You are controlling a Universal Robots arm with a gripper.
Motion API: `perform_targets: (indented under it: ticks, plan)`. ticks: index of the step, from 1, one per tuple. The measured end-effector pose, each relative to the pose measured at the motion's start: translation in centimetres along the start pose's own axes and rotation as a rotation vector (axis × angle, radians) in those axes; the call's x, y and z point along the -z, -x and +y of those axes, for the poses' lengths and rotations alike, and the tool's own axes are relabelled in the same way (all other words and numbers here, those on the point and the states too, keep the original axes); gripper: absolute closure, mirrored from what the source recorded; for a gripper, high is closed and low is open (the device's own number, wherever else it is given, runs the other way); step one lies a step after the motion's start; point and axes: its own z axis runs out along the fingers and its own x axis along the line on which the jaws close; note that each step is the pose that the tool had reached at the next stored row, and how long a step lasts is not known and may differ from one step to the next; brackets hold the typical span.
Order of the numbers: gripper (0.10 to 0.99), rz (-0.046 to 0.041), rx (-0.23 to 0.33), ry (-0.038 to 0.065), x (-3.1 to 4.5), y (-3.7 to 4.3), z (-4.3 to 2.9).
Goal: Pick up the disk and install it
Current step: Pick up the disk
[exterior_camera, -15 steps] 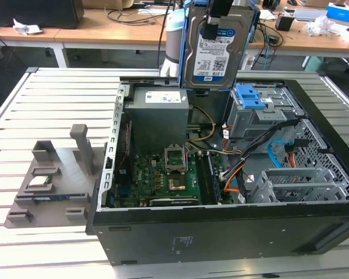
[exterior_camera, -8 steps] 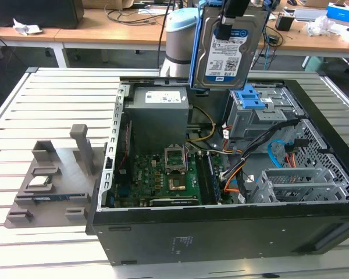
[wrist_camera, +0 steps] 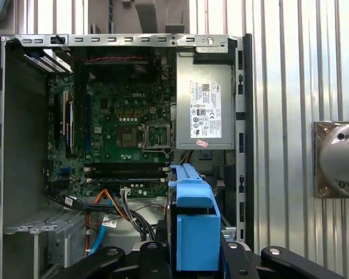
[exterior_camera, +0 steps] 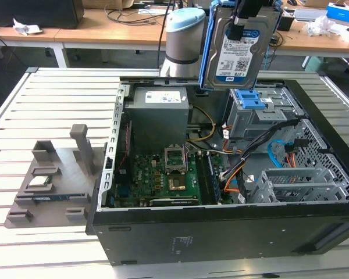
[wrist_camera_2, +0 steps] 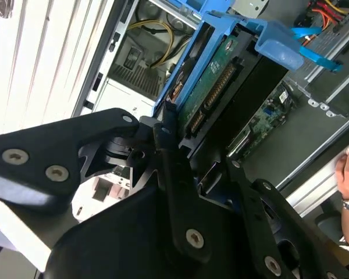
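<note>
Firstly, claw [exterior_camera: 239,23]: black, two-fingered, closed onto the upper end of the disk and pinching it, raised well above the open case.

Disk [exterior_camera: 239,49]: flat rectangular silver-grey hard drive with a blue-and-white barcode label, seated in a blue plastic carrier frame [exterior_camera: 206,52]. It hung upright beneath the claw, clear of the case, with its label face turned to the exterior view. Its green circuit-board underside [wrist_camera_2: 212,87] showed in the second wrist view, running away from the claw's fingers [wrist_camera_2: 163,151].

Case [exterior_camera: 221,232]: black metal computer tower, laid on its side with the panel off, directly below the claw.

Contents of the case, all lower than the claw:
- grey box-shaped power supply [exterior_camera: 160,107], beside the hanging disk on the exterior view's left
- green motherboard [exterior_camera: 157,180] with a square silver processor socket [exterior_camera: 175,157]
- grey metal drive cage with a blue plastic latch [exterior_camera: 248,99], close under the disk's lower edge; contact could not be told
- orange and blue cables [exterior_camera: 273,154]

Fixture [exterior_camera: 52,180]: grey moulded holder, well apart from the claw toward the exterior view's left, carrying a small square silver chip [exterior_camera: 39,181].

Worktop [exterior_camera: 46,104]: pale slatted metal, bearing the case and the fixture.

Arm joint [exterior_camera: 183,40]: silver with a pale blue cap, just beside the disk.

Person's hand [wrist_camera_2: 348,171]: beyond the case's near edge, with a bracelet, apart from the claw.
</note>
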Motion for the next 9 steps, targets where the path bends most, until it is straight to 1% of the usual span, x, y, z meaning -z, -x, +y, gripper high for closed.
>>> perform_targets:
  ticks: [1,3,6,8,9]
  plan:
    - [0.725,-0.0001,0.0,0.0,0.02,0.01,-0.45]
    - [0.725,-0.0002,0.0,0.0,0.04,0.01,-1.0]
    - [0.725,-0.0002,0.0,0.0,0.11,0.03,-2.51]
    - [0.725,-0.0002,0.0,0.0,0.13,0.04,-3.05]
    - [0.725,-0.0001,0.0,0.0,0.16,0.05,-3.63]
